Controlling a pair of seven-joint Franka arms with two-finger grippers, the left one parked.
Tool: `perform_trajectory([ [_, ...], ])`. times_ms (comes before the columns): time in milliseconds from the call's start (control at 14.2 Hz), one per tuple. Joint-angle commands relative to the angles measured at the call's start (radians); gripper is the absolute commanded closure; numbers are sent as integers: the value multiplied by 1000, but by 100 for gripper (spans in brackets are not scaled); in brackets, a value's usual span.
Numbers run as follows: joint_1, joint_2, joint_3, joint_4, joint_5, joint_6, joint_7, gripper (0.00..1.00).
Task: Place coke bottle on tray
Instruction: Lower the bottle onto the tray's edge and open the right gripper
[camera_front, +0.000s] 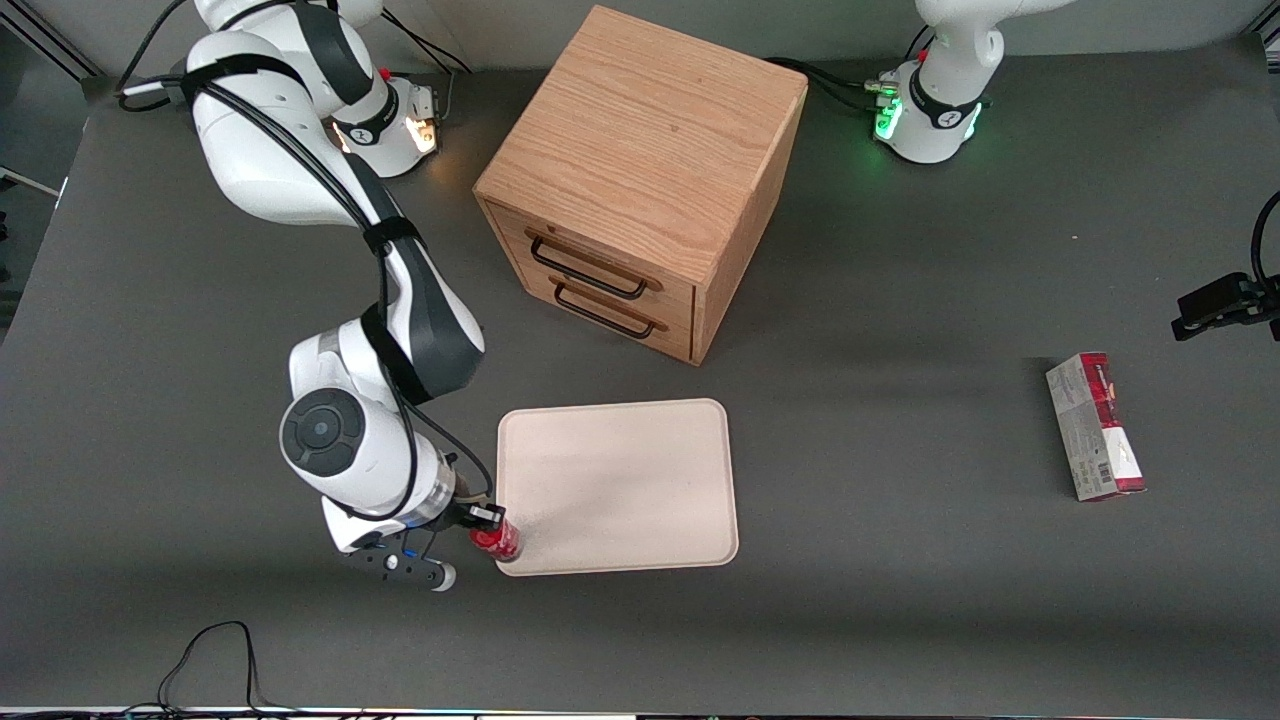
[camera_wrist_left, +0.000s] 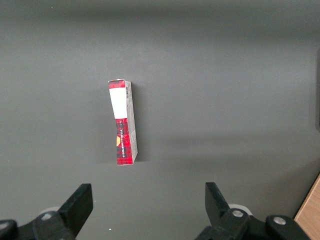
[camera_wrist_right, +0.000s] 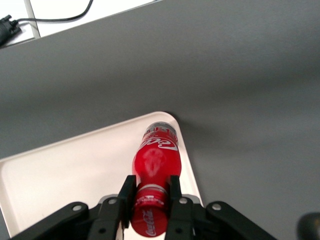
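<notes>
Jaws (camera_wrist_right: 150, 196) gripping coke bottle (camera_wrist_right: 154, 172) over tray (camera_front: 640, 480) corner, grey table (camera_front: 900, 300)

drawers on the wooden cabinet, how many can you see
2. Upper drawer sits just under the cabinet top, lower drawer directly below it, both shut. Gripper holds the coke bottle over the tray corner.

Gripper (camera_front: 487, 527) holds coke bottle (camera_front: 497, 540) above tray (camera_front: 620, 490) corner.

Right arm reaches low, tool (camera_wrist_right: 150, 200) fingers clamped, tilted.
</notes>
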Motion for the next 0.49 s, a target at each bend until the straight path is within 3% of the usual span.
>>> perform_trajectory([
  [0, 21, 37, -2, 54, -11, 21, 52, 100],
  [422, 38, 55, 0, 47, -11, 27, 113, 100],
])
